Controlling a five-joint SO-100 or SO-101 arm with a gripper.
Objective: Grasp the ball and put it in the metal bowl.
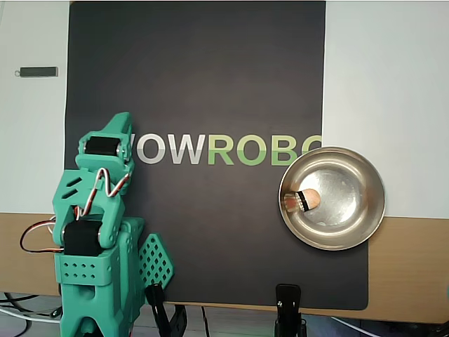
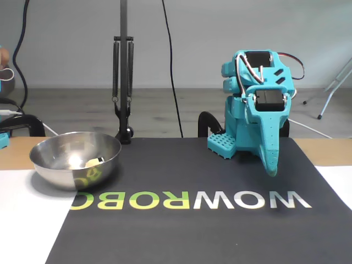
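Ball (image 1: 309,199) inside metal bowl (image 1: 365,210), left of centre

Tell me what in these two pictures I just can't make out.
- The ball: in the fixed view, mostly hidden by the metal bowl wall; only its top shows.
- The gripper: its fingers appear folded together; whether open or shut is unclear in either view.
- The dark band on the ball: too small to identify in the overhead view.
- The arm's base: cut off by the overhead view's bottom edge.
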